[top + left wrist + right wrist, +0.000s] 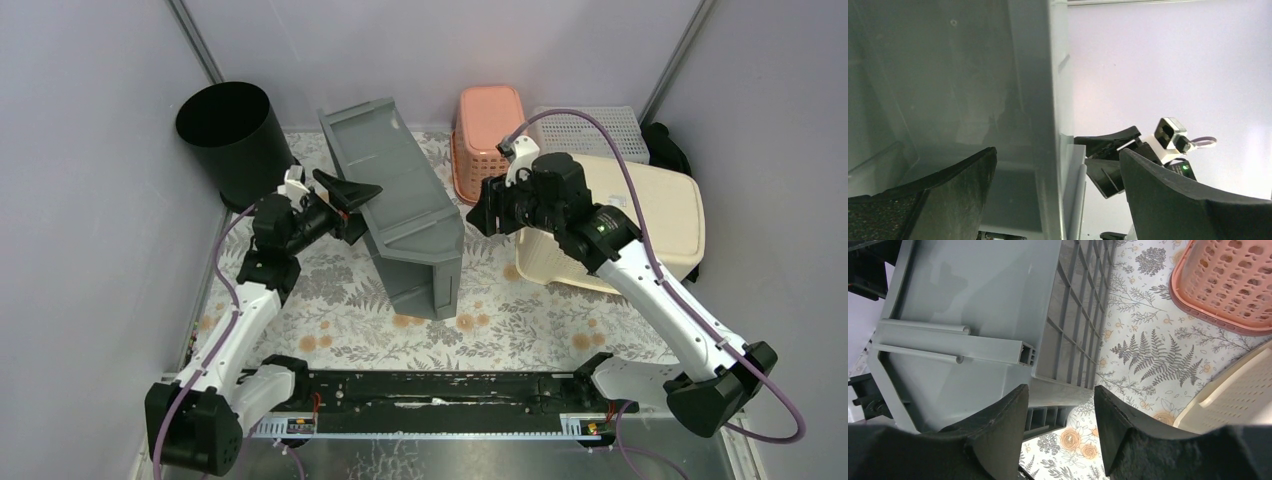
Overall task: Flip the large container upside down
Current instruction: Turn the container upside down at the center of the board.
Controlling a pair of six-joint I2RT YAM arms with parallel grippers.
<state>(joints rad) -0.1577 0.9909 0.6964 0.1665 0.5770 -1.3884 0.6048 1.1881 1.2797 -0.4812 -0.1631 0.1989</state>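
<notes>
Far-left corner of the table (520, 320): black bin (235, 135). The left gripper (362, 207) stands fully spread, one finger on each side of a wall of the large container (400, 200), with no grip that I can see. The container lies on its side, left of centre, ribbed base facing right. The right gripper (1060, 390) is part-way apart, hovering just right of the container, with nothing between its fingers. Far-right corner: pink basket (488, 140), cream tub (650, 215).

No lettering, label, brand mark or number is legible anywhere: not on the grey container (400, 200), the pink basket (490, 130) or the black bin (235, 140).
</notes>
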